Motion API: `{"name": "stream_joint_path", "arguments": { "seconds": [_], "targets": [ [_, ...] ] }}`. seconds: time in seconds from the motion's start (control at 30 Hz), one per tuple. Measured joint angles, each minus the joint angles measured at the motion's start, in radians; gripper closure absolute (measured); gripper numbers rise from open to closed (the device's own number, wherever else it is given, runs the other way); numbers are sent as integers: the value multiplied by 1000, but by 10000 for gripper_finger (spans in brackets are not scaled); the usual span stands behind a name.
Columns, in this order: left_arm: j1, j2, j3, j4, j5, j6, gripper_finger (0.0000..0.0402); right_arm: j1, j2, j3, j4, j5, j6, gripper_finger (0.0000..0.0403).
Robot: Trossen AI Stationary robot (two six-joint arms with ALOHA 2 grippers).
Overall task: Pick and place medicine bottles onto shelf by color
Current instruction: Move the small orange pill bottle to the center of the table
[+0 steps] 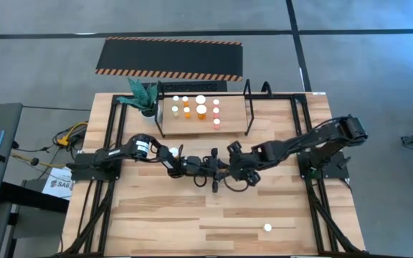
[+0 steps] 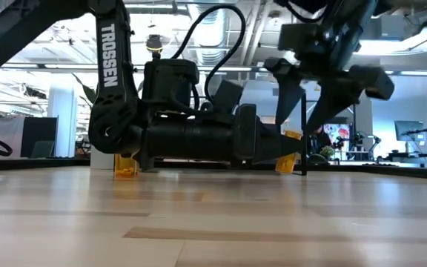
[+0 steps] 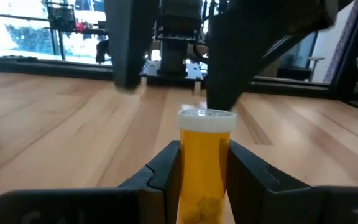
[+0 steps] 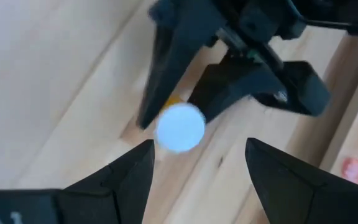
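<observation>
My left gripper (image 1: pixel 217 174) reaches level to the table's middle and is shut on an orange medicine bottle (image 3: pixel 205 180) with a white cap (image 4: pixel 180 127). My right gripper (image 4: pixel 197 162) is open and empty just above that bottle. Its two fingers (image 3: pixel 229 62) hang over the cap without touching it. The wooden shelf (image 1: pixel 203 123) stands at the far middle with several bottles (image 1: pixel 201 107) upright on its board. One white-capped bottle (image 1: pixel 173 152) stands beside my left arm, and another (image 1: pixel 267 228) stands near the table's near edge. My left gripper pinches the orange bottle's body (image 3: pixel 191 168) between its two fingers, below the white cap. The fingers come level from the table's left and lie across the upright bottle. In the low view its bottom (image 2: pixel 286 167) is close to the tabletop; I cannot tell whether it rests there.
A green plant in a white pot (image 1: pixel 143 95) stands at the shelf's left end. A black hazard-striped mat (image 1: pixel 169 57) lies on the floor beyond the table. The two arms nearly meet at the table's middle. Bare wood stretches along the near half.
</observation>
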Motion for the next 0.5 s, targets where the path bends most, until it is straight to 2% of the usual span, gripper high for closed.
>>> {"name": "stream_joint_path", "arguments": {
  "seconds": [0.5],
  "targets": [
    [19,0,-1,-5,37,-37,316,52,18,0,-5,1,-14,127]
  ]
}}
